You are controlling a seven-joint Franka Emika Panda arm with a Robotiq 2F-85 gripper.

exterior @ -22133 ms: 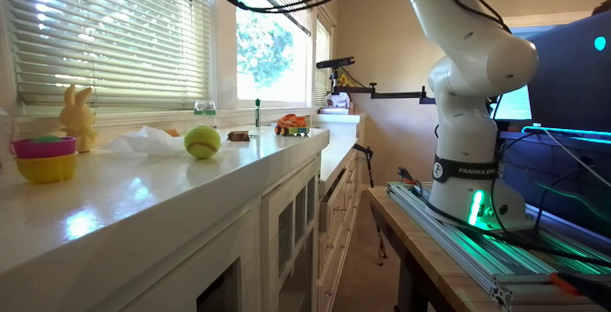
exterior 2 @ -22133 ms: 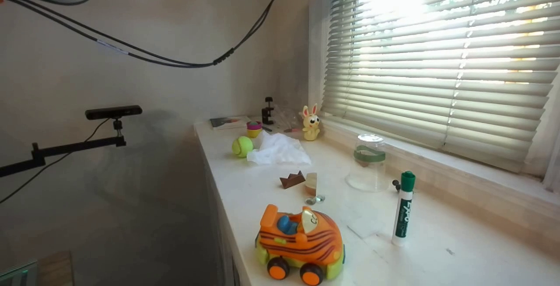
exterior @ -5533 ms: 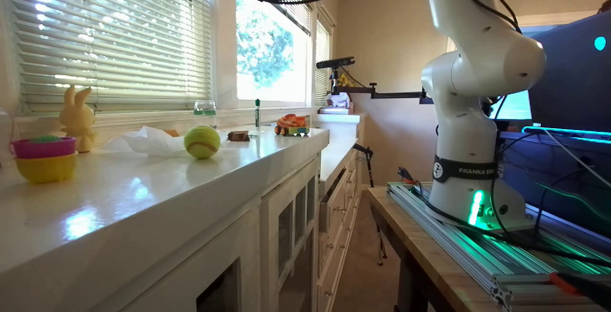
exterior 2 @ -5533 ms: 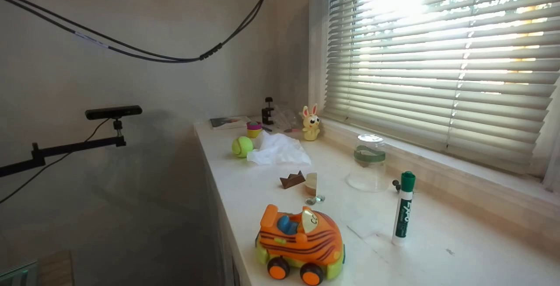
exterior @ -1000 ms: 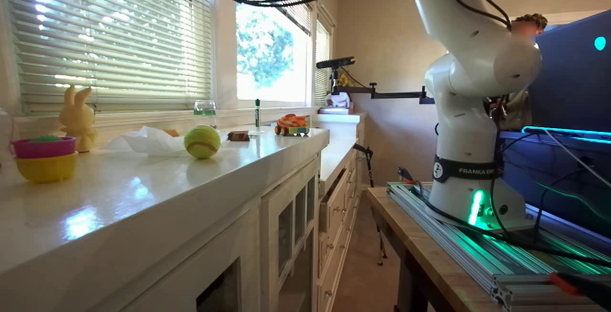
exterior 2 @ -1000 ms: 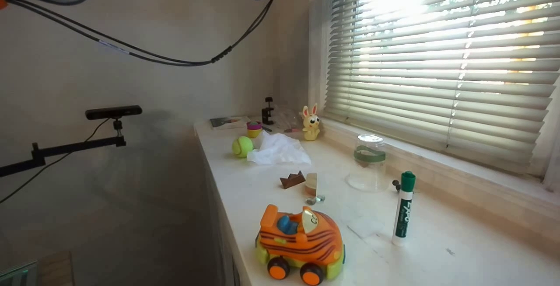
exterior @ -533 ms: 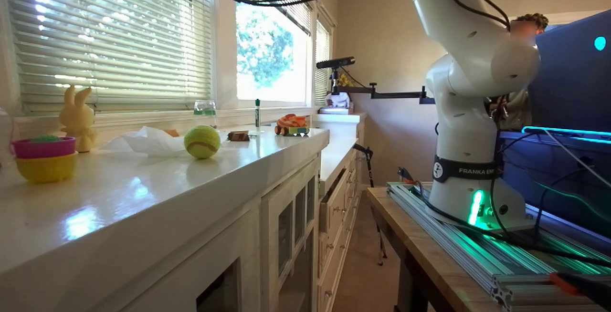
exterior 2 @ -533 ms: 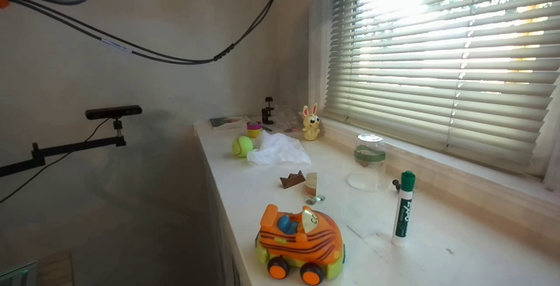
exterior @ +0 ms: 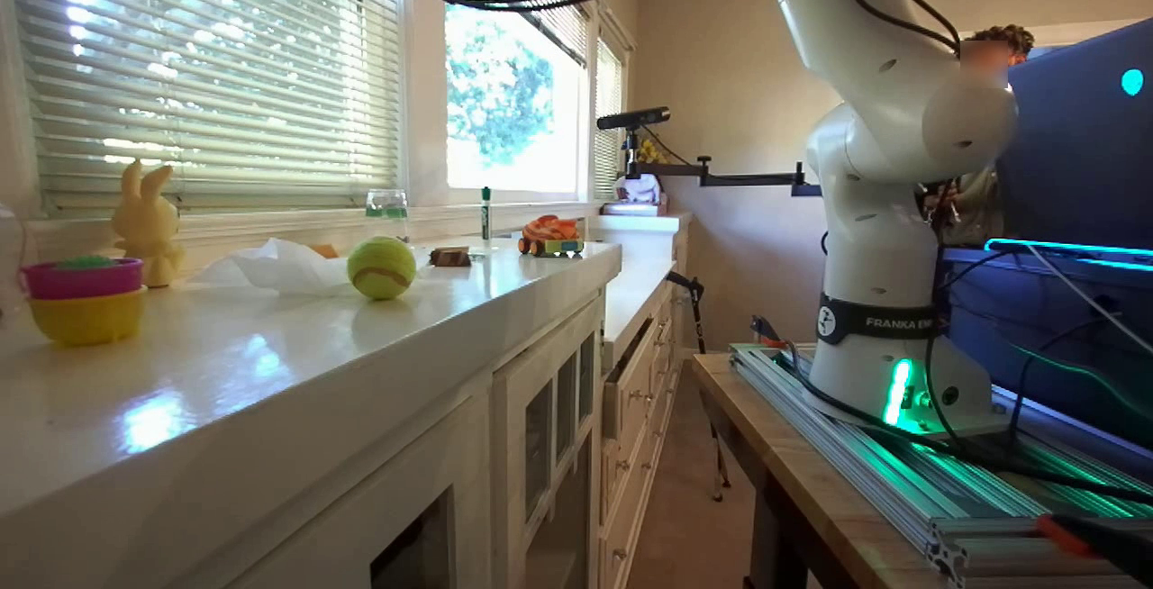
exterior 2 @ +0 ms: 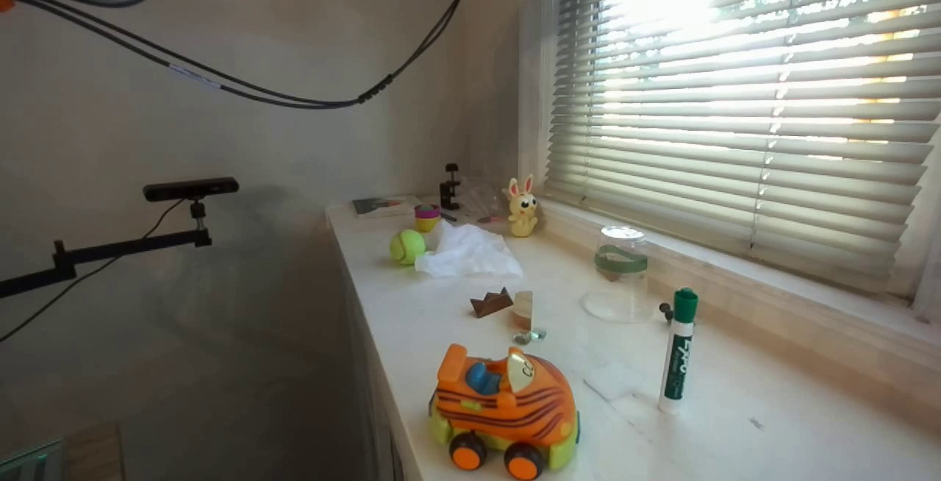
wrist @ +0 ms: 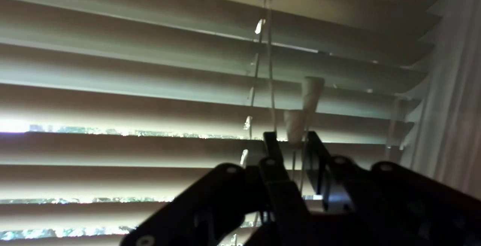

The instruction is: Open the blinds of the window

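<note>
Wrist view: gripper [wrist: 291, 135] partly open — tassel [wrist: 295, 123] loose in the gap, blinds [wrist: 112, 50] behind. Both exterior views: ball [exterior: 382, 268] and car [exterior 2: 507, 411] on the glossy counter [exterior: 297, 350] — wall [exterior 2: 257, 150] beyond.

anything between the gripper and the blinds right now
Yes: in the wrist view, two pale tassels and thin cords show in front of the blinds, right by the gripper. Those may work the blinds. Nothing else visible stands in the way.
</note>
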